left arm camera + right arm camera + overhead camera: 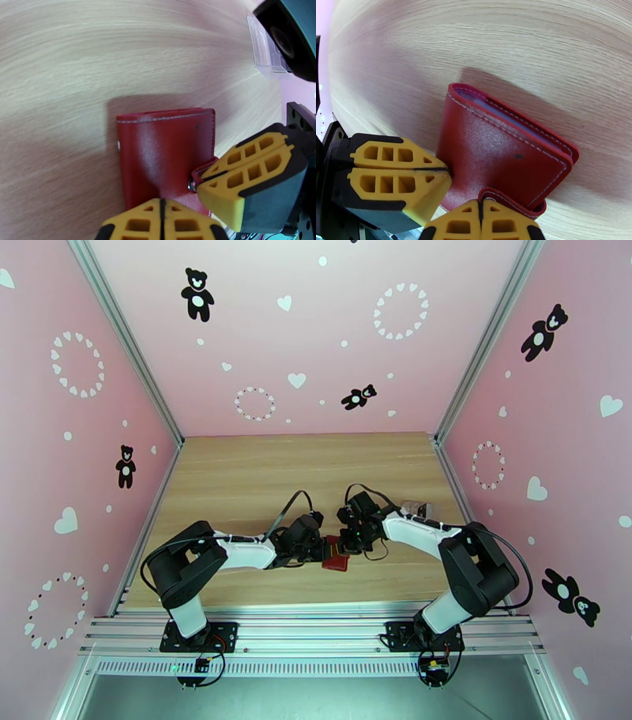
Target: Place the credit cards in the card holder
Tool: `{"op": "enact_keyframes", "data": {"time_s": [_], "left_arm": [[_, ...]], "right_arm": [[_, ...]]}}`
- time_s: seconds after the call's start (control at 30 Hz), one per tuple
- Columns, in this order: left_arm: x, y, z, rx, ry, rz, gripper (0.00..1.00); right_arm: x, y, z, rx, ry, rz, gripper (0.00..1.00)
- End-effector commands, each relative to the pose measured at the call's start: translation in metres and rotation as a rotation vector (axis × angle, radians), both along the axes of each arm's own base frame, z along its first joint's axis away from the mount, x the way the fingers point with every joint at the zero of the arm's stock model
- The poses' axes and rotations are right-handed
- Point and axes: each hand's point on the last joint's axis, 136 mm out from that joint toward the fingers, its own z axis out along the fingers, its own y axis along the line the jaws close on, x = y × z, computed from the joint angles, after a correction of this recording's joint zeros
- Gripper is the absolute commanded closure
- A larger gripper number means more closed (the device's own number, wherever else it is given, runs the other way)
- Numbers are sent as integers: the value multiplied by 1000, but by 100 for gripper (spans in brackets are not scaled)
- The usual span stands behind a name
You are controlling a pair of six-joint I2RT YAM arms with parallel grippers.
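Note:
The card holder (pixel 336 557), a dark red folded wallet with white stitching, is held between both arms at the table's middle front. My left gripper (pixel 319 549) is shut on its edge, seen at the bottom of the left wrist view (pixel 160 207) and at the left of the right wrist view (pixel 448 171). My right gripper (pixel 348 543) is shut on the snap tab (pixel 509 200), as also seen from the left wrist (pixel 198 180). The card holder (pixel 166 150) is folded shut, with a grey-blue layer (pixel 493 108) between its covers. The credit cards are hidden.
A clear plastic case (pixel 415 508) lies on the wooden table (pixel 237 477) behind the right arm, also seen at the top right from the left wrist (pixel 264 51). Pink walls enclose the table on three sides. Bare wood stretches beyond the arms.

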Motion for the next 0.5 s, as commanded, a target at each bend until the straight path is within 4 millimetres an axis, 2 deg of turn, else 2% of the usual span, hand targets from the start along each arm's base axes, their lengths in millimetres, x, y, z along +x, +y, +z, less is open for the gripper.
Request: {"op": "enact_keyframes", "data": {"time_s": [0.0,0.47], "left_arm": [[-10,10,-18,59,34,-5,94],[-11,13,-18,59,31,-4,94]], "right_arm": [[-10,-17,-31,-144,42,18,100],[-11,-25,-50,-231,75,23,100]]}}
